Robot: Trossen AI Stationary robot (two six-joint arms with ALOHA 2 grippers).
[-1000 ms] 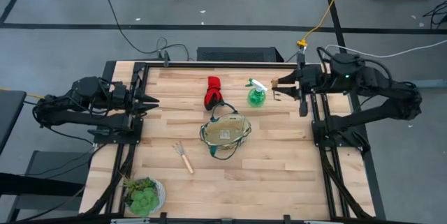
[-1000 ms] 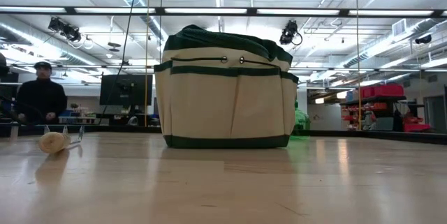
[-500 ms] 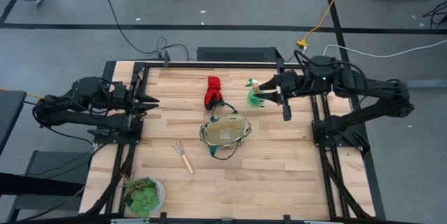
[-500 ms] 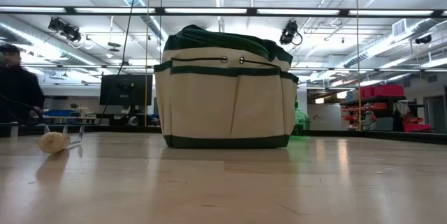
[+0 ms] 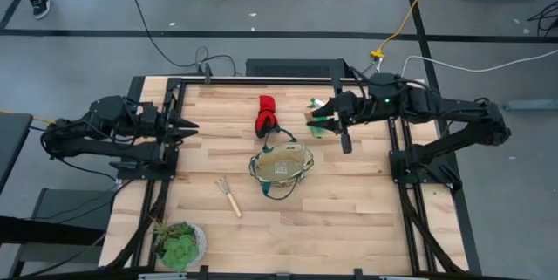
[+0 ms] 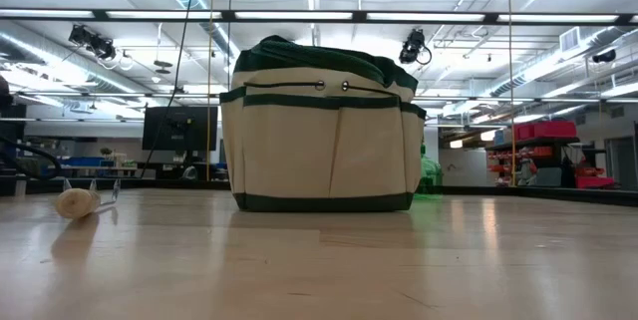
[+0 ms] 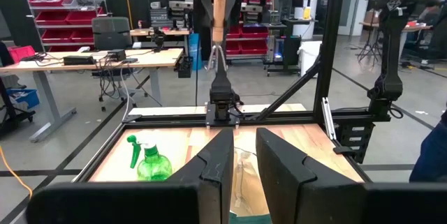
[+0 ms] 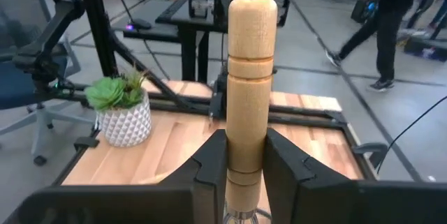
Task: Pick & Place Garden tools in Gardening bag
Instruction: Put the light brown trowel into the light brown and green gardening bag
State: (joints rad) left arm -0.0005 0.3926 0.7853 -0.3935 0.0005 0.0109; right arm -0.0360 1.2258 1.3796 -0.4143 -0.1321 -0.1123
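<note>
- Right hand (image 8: 244,158) clenched on a small hand rake with pale wooden handle (image 8: 249,77); held above the far right part of the pale wooden bench (image 5: 349,201), over the green spray bottle with white nozzle (image 5: 319,123), handle upright between the fingers in the right wrist view.
- Same held rake seen in the left wrist view, handle up, metal prongs down.
- Left hand (image 5: 187,127) parked at the bench's left edge, grasping nothing, fingers close together with a narrow gap.
- Round tan fabric gardening bag with dark green rim and looped handles (image 5: 282,165) mid-bench.
- Red-and-black glove bundle (image 5: 265,114) just beyond the bag.
- Second wooden-handled hand rake (image 5: 229,196) lying flat, nearer and left of the bag.
- Green leafy plant in white pot (image 5: 179,243) at the near left corner.
</note>
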